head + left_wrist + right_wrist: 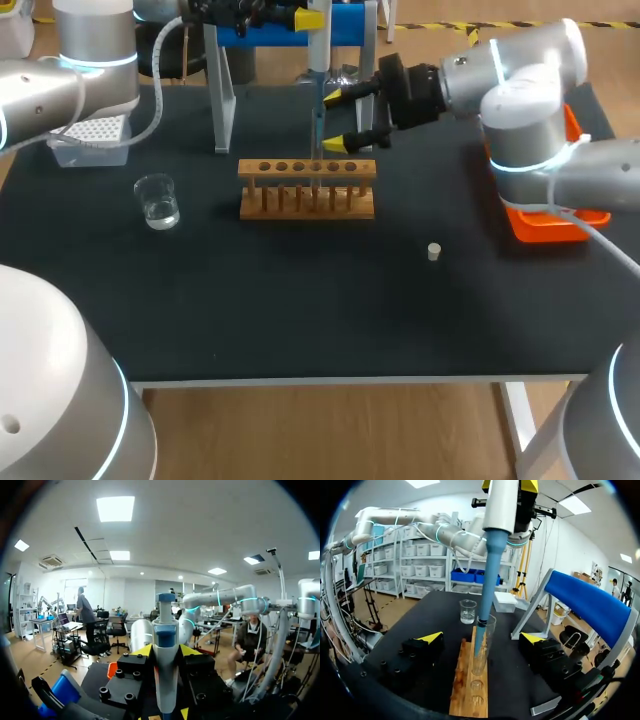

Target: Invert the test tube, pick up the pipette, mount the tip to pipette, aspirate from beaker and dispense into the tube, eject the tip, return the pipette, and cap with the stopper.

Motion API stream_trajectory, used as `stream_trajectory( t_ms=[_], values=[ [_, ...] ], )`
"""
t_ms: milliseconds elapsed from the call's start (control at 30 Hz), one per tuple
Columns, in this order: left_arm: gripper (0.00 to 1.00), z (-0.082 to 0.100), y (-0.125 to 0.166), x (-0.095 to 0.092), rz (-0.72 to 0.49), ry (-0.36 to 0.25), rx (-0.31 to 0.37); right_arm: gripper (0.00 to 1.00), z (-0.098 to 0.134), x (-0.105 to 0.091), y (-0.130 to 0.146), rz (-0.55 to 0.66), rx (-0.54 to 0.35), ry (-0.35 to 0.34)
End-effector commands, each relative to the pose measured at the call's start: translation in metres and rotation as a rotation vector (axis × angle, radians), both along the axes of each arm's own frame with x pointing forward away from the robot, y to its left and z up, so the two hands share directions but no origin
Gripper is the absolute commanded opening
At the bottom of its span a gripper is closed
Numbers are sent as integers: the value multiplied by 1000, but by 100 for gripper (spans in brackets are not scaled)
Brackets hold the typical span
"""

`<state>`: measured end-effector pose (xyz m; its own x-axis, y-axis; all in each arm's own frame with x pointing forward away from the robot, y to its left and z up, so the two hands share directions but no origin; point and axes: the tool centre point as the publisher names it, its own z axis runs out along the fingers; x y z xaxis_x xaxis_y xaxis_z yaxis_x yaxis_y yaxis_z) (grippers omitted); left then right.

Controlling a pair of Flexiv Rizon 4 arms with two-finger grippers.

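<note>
Dispense stage: left gripper (165,652) clamps pipette (165,630), tip (487,580) down inside tube (489,645) in rack (307,200). Right gripper (481,638) spread wide, flanking the tube, not touching. Liquid transferred? Hard to tell. Remaining: eject, return, cap. Stopper (434,252) lies loose, well apart from rack.

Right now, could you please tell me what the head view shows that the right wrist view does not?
Only the head view shows the stopper and the orange tray. Only the right wrist view clearly shows the glass test tube with the end of the pipette inside it. Both show the beaker, the wooden rack and that pipette.
</note>
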<state>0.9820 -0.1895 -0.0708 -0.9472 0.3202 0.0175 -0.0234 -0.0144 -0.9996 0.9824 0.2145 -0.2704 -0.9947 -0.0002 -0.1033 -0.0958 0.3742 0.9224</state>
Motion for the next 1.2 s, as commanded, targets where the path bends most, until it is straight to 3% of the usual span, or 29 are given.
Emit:
stream_trajectory(
  t_ms=[33, 433, 1200],
  values=[
    [0, 1, 1, 3, -8, 0, 2, 100, -8, 9, 12, 6, -7, 10],
    [0, 1, 1, 3, -8, 0, 2, 100, -24, 7, 34, -13, -62, -33],
    [0, 1, 1, 3, -8, 0, 2, 100, -39, 10, 37, -111, -108, -8]
  ],
)
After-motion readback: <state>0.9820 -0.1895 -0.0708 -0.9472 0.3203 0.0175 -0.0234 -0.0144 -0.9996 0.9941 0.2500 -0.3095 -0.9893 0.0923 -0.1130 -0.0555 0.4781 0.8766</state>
